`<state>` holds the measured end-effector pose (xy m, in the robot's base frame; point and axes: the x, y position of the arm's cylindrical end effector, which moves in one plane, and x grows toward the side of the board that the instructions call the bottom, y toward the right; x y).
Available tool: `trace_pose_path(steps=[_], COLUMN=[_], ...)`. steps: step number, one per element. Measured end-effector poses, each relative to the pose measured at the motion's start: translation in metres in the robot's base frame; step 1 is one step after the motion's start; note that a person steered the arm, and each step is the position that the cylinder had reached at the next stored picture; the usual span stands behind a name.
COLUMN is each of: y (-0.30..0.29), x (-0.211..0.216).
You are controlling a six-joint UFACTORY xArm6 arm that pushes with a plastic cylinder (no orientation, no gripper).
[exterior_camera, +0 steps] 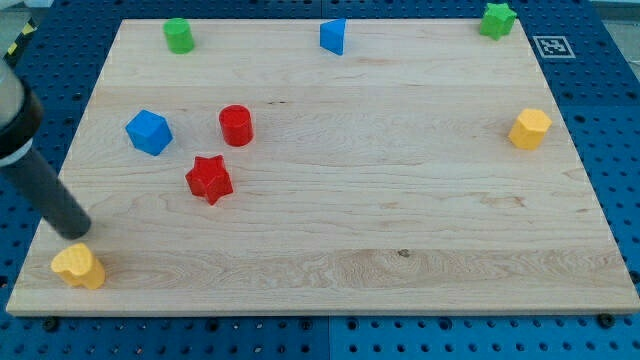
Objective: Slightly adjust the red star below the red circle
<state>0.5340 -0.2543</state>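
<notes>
Arm enters from the view's left edge; dark rod slants down toward the view's right. My tip (78,232) sits low at the view's left, well apart from the view's centre

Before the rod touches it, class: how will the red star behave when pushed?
The red star looks rigid and low with a flat base, so it likely slides rather than tips. Its points may make it spin under an off-centre push. My tip sits far left, beside the yellow block.

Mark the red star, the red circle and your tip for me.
red star (209,179), camera view, centre of its top face.
red circle (236,125), camera view, middle of the cylinder.
my tip (76,232), camera view, rod's very end, just above the yellow block (78,266).
</notes>
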Motion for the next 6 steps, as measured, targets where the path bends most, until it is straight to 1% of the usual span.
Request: trace_pose_path(steps=[1, 2, 3, 4, 5, 6], y=[0.023, 0.031, 0.046, 0.070, 0.074, 0.099], x=[-0.032, -0.055, -0.067, -0.069, -0.029, -0.024])
